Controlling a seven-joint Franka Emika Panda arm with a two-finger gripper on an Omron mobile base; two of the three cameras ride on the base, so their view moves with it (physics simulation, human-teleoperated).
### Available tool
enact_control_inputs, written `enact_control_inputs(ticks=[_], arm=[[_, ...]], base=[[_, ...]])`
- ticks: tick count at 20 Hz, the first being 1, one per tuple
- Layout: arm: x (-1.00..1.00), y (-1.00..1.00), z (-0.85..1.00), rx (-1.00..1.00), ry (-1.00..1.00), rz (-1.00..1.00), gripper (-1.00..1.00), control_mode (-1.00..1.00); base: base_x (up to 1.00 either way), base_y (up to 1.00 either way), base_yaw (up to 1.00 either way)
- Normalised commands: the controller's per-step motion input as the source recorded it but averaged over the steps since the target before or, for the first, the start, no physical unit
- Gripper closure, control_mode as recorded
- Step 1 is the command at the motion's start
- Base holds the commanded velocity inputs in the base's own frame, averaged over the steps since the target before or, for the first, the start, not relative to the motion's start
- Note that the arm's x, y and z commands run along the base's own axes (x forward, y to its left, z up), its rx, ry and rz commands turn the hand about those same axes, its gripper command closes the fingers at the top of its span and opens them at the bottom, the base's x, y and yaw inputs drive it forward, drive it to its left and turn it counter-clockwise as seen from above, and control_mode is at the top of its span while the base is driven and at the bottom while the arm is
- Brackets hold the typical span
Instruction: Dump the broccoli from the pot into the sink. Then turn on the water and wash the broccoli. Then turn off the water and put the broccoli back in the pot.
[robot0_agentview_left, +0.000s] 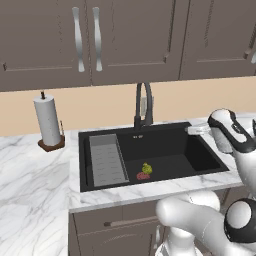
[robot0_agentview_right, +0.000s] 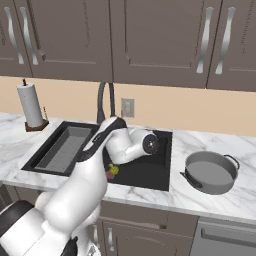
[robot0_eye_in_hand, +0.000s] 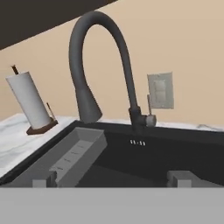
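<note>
The broccoli (robot0_agentview_left: 146, 168), a small yellow-green floret, lies on the floor of the black sink (robot0_agentview_left: 165, 146) right beside a small red food item. In the right base view it peeks out (robot0_agentview_right: 113, 170) from behind my arm. The grey pot (robot0_agentview_right: 210, 172) stands upright on the counter right of the sink, with nothing showing inside it. My gripper (robot0_eye_in_hand: 111, 180) is open and holds nothing. It hovers over the sink's right part (robot0_agentview_left: 198, 129), well above the rim, and faces the dark arched faucet (robot0_eye_in_hand: 100, 65), with the faucet's small lever (robot0_eye_in_hand: 149, 114) a short way ahead.
A grey ribbed tray insert (robot0_agentview_left: 106, 160) fills the sink's left end. A paper towel roll (robot0_agentview_left: 48, 121) stands on the marble counter to the left. A wall outlet (robot0_eye_in_hand: 159, 91) sits behind the faucet. Cabinets hang overhead.
</note>
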Motion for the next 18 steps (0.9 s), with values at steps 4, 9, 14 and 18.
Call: enact_control_inputs(ticks=[4,9,14,18], arm=[[0.54,0.21,0.00,0.14,-0.06,0.00,-1.00,-1.00],[0.52,0.12,-0.02,0.07,-0.07,0.00,-1.00,-1.00],[0.37,0.11,-0.05,0.03,-0.07,0.00,-1.00,-1.00],[0.29,0.14,-0.04,0.00,-0.07,0.00,-1.00,-1.00]], base=[[0.00,0.00,0.00],[0.00,0.00,0.00],[0.00,0.00,0.00],[0.00,0.00,0.00]])
